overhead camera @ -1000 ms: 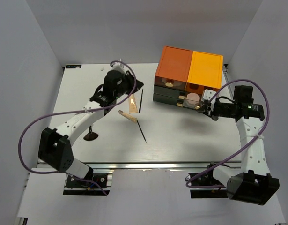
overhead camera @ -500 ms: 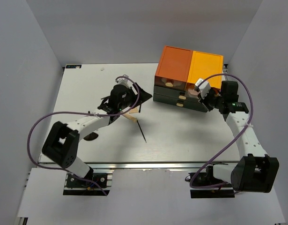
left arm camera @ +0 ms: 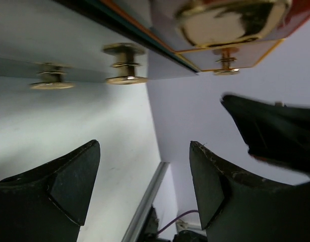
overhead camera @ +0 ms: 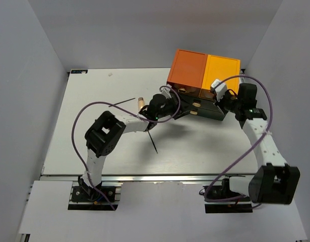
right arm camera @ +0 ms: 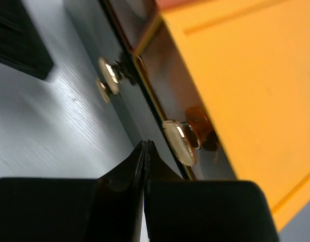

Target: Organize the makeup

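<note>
Two robot arms meet at one drawer box (overhead camera: 205,73) on the far right of the white desk (overhead camera: 94,141). Three pieces of makeup lie in the open, well apart from the box: two thin black pencils and one tan stick. The far pencil (overhead camera: 122,103) lies slanted just beside the tan stick (overhead camera: 141,102), a short rounded cylinder. The near pencil (overhead camera: 153,142) lies alone toward the middle of the desk.

The left claw (left arm camera: 144,171) hangs released before the box's dark lower front, its two matte black, wedge-shaped fingers spread with nothing between them. The right claw (right arm camera: 145,146) is clenched, its fingers pressed flat together and gripping nothing that can be seen, close to the glossy drawer front.

The box is smooth and shiny, deep orange on the left of its top and lighter orange on the right, over dark drawers. The right wrist view shows three round gold knobs (right arm camera: 108,80) (right arm camera: 179,142). The left wrist view shows more, blurred, so their count is unsure. From above, the left arm and its purple cable cover part of the drawer fronts, and whether any drawer stands ajar cannot be made out.
</note>
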